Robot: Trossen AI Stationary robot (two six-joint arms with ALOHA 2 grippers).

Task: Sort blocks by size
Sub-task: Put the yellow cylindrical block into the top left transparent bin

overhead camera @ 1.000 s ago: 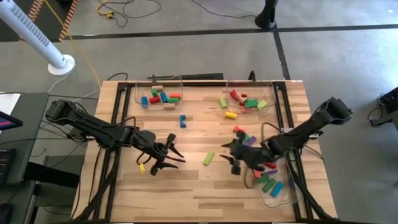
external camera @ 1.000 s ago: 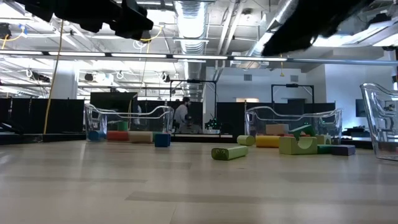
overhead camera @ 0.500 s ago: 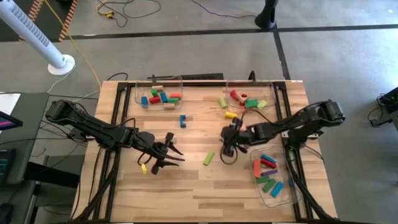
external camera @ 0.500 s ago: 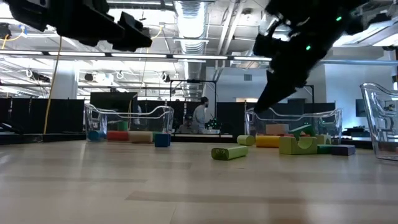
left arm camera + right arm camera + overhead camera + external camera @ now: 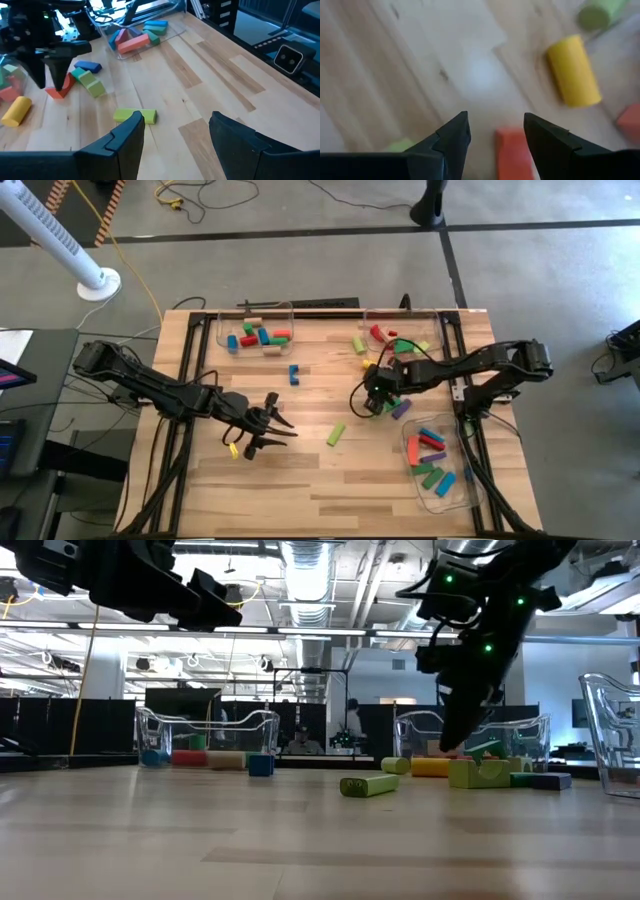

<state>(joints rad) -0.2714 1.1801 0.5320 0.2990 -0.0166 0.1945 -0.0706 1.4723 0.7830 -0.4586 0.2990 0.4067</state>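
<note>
Loose blocks lie flat on the wooden table: a light green bar [image 5: 336, 434] in the middle, a blue one [image 5: 294, 373], a yellow cylinder [image 5: 370, 365]. A red block [image 5: 512, 150], a purple one [image 5: 401, 410] and a green one [image 5: 92, 85] lie in a cluster at the middle right. My right gripper [image 5: 374, 402] hangs open over that cluster, pointing steeply down, with the red block [image 5: 58, 91] below the gap between its fingers. My left gripper [image 5: 283, 426] is open at the near left, nearly level, facing the light green bar [image 5: 135, 116].
Two clear trays with blocks stand at the far edge [image 5: 255, 330] [image 5: 400, 335]. A third tray [image 5: 435, 465] with several blocks sits at the near right. A small yellow piece hangs on the cable beside my left gripper. Bare wood stretches along the near middle.
My right gripper has swung from beside the near-right tray toward the far edge, over the cluster of loose blocks. It has sunk and tipped to point more steeply down, staying open. No block has moved.
</note>
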